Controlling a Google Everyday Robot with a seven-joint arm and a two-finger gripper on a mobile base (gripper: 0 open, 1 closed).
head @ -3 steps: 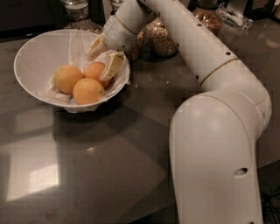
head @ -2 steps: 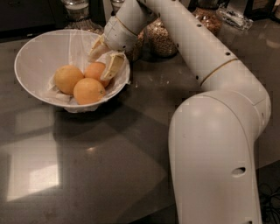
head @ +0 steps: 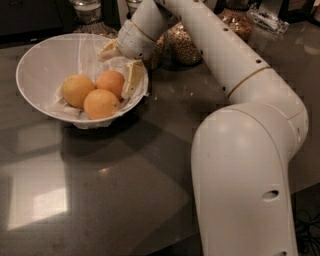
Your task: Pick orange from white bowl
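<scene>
Dark, glossy countertop fills my view, with a pale patch of reflected light at the near left. On its far left stands the white bowl, wide and shallow, lined with crinkled paper that spills over the right rim.

Three fruits sit together in the bowl's right half. The orange, the deepest reddish one, lies farthest back and to the right. A paler fruit sits to its left, and a yellow-orange fruit lies nearest me; both touch the orange.

The white arm rises bulky at the near right and reaches far and left across the counter to the bowl's right rim. The gripper hangs inside the bowl just over the orange, its fingers spread apart and holding nothing. The far finger points left above the fruit, along the bowl's far wall. The near finger slants down just right of the orange, between it and the paper at the rim. It may be brushing the skin, though I cannot be sure from this angle.

Behind the wrist, along the far edge, stand grain jars, one just right of the bowl and another farther right. A glass jar stands behind the bowl.
</scene>
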